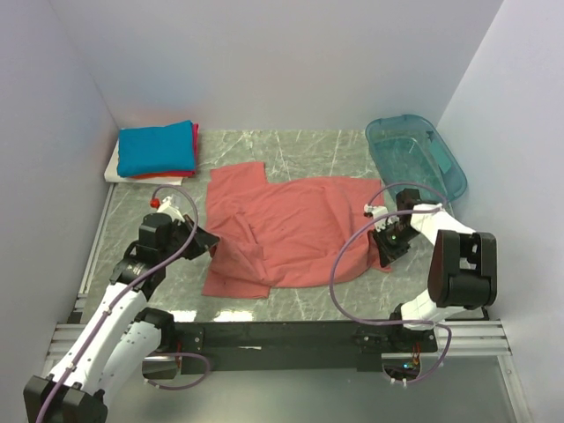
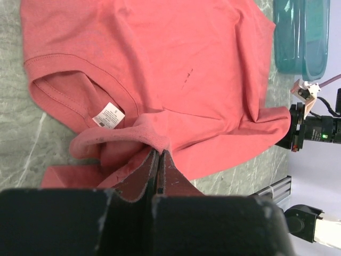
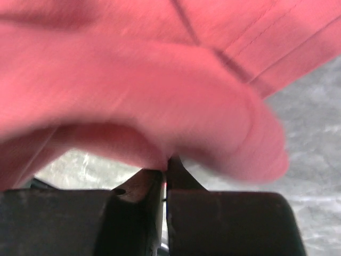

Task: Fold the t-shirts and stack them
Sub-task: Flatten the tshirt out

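Note:
The large salmon-pink t-shirt (image 1: 291, 227) lies spread on the table's middle, its lower left part bunched. My left gripper (image 1: 210, 241) is shut on its left edge near the collar; in the left wrist view (image 2: 158, 152) the cloth (image 2: 176, 69) is pinched between the jaws, with the collar label (image 2: 108, 114) close by. My right gripper (image 1: 381, 236) is shut on the shirt's right edge; in the right wrist view (image 3: 166, 169) the cloth (image 3: 138, 90) drapes over the jaws. A stack of folded shirts sits at the back left: bright blue (image 1: 156, 148) on top, red (image 1: 188, 173) and white (image 1: 117, 170) beneath.
A translucent teal plastic bin (image 1: 416, 154) stands at the back right, also showing in the left wrist view (image 2: 301, 34). White walls enclose the marbled table (image 1: 317, 145) on three sides. A metal rail (image 1: 291, 335) runs along the near edge.

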Controlling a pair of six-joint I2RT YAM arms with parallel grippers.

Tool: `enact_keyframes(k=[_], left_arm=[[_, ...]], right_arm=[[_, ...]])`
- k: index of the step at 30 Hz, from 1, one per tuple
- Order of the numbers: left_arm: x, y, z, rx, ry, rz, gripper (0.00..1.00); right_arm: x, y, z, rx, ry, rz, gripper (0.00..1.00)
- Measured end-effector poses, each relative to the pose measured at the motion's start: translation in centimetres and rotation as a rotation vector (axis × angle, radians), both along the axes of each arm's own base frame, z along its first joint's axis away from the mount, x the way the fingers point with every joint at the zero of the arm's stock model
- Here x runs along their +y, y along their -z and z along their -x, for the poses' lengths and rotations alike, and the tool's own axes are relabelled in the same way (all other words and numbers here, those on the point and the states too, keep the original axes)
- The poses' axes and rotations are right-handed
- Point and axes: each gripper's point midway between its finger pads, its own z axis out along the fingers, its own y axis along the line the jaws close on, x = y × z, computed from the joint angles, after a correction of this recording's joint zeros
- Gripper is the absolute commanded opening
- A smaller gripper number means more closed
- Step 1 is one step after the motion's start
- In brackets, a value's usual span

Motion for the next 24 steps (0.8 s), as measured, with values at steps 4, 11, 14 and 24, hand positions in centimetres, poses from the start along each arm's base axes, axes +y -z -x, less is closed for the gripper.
enact_keyframes(k=[4, 11, 14, 24], left_arm=[[0.4, -1.4, 0.2, -0.022, -0.006, -0.022, 0.0], [2.5, -10.7, -1.4, -0.233, -0.083, -0.101, 0.0], [3.4, -14.1, -2.4, -0.307, -0.127, -0.137, 0.0], [5.6, -33.3, -13.0, -0.569, -0.291, -0.157, 0.0]], right_arm=[[0.0, -2.5, 0.1, -0.034, -0.003, 0.002, 0.0], [0.2, -13.9, -4.6, -0.334, -0.018, -0.004, 0.0], [0.6, -16.8, -5.6, -0.379, -0.024, -0.016, 0.0], [4.4, -35.9, -20.1, -0.829, 0.0, -0.082, 0.0]])
